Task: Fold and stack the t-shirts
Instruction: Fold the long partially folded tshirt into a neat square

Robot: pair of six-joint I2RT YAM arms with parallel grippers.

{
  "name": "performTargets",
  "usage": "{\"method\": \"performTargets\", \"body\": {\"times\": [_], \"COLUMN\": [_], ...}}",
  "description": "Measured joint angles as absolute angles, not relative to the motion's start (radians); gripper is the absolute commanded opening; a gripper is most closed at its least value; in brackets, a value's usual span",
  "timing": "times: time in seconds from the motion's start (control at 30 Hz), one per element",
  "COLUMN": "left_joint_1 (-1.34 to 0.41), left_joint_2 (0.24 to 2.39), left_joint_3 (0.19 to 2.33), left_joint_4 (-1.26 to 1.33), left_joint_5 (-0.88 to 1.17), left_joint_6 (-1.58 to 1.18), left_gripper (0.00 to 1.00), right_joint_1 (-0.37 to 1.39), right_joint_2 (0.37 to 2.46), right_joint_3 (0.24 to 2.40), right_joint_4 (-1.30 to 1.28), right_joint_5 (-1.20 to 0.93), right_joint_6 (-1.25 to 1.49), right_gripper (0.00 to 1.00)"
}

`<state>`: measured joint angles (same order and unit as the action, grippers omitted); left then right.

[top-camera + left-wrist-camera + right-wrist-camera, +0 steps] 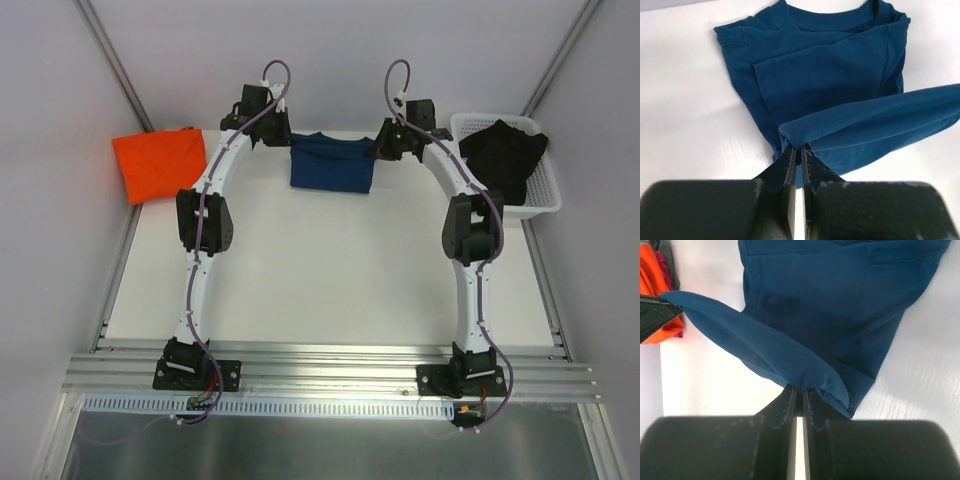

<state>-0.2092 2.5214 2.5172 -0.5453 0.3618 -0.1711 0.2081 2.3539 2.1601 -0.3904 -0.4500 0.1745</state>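
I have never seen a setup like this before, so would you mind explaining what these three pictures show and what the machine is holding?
These are two robot arms bolted at the near edge of a white table. The overhead picture comes from a fixed camera above and behind them. The other two come from cameras on each wrist, looking past that arm's own dark fingers.

On the table lie a blue t-shirt, partly folded, an orange t-shirt at the far left, and a white basket at the right holding dark cloth.

The left gripper and the right gripper are each shut on an edge of the blue shirt, lifting that edge between them.
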Motion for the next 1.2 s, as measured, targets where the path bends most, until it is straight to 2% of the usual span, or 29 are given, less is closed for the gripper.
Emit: {"method": "performTargets", "body": {"times": [0.27,0.43,0.6,0.87,1.2], "left_joint_1": [-0.208,-0.208,-0.208,-0.21,-0.224], "left_joint_2": [2.516,2.316,2.081,1.788,1.634], "left_joint_3": [2.454,2.108,1.869,1.681,1.499], "left_joint_4": [-0.474,-0.472,-0.505,-0.524,-0.595], "left_joint_5": [0.371,0.423,0.47,0.522,0.55], "left_joint_6": [-0.173,-0.179,-0.183,-0.196,-0.229], "left_gripper": [0.0,0.0,0.0,0.0,0.0], "right_joint_1": [0.208,0.208,0.212,0.225,0.252], "right_joint_2": [2.367,2.248,2.063,1.758,1.603], "right_joint_3": [2.147,1.94,1.729,1.515,1.365], "right_joint_4": [-0.384,-0.399,-0.45,-0.459,-0.503], "right_joint_5": [-0.436,-0.469,-0.511,-0.548,-0.564], "right_joint_6": [0.175,0.192,0.207,0.219,0.22], "right_gripper": [0.01,0.0,0.0,0.0,0.0]}}
